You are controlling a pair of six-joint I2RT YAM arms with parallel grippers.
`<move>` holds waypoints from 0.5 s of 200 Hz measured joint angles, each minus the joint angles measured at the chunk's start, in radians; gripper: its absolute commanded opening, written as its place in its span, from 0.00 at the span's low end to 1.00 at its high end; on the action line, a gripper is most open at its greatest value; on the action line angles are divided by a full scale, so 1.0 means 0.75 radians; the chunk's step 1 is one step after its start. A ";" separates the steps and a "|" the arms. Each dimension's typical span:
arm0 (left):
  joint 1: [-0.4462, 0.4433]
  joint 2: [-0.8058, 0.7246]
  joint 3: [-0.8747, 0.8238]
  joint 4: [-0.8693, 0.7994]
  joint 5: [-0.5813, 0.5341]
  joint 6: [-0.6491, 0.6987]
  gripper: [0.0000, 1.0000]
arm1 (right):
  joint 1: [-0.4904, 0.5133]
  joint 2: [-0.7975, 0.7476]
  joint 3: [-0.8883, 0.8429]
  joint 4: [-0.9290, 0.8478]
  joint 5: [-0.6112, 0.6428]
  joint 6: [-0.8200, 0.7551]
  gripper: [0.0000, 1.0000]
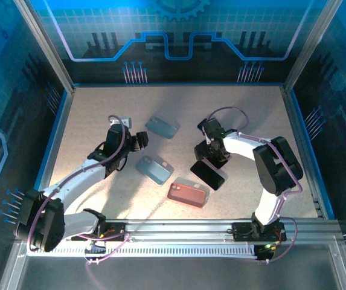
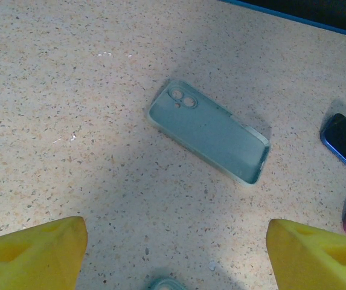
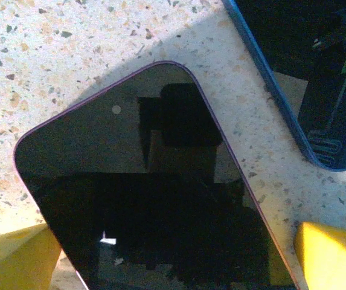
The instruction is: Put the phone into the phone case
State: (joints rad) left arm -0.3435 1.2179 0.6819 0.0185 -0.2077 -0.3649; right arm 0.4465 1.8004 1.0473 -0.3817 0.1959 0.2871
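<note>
Over the speckled tabletop (image 1: 100, 103), right end effector (image 3: 173, 257) straddles the phone (image 3: 130, 181), not gripping.

Left arm stretches up toward centre-left, its left gripper (image 1: 137, 142) spread wide. Right arm folds back toward centre, right gripper (image 1: 211, 158) pointing down, fingers (image 3: 333, 254) well apart.

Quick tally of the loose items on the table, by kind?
Phone cases: 3 (teal case, blue-grey case, red case)
Phones: 3 (purple-edged phone, blue-edged phone, black phone)
Total: 6
</note>
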 measured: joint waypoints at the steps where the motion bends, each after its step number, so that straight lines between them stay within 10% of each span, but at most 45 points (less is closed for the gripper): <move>1: 0.000 0.000 0.000 0.000 0.000 0.000 0.78 | 0.000 0.001 0.001 -0.002 0.001 0.002 0.98; 100: 0.000 0.000 0.000 0.000 0.000 0.000 0.78 | -0.047 0.013 0.041 -0.061 -0.020 0.157 0.98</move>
State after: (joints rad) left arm -0.3435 1.2179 0.6819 0.0185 -0.2077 -0.3649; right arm 0.4110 1.8099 1.0779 -0.4271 0.1810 0.4049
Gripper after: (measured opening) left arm 0.784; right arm 0.964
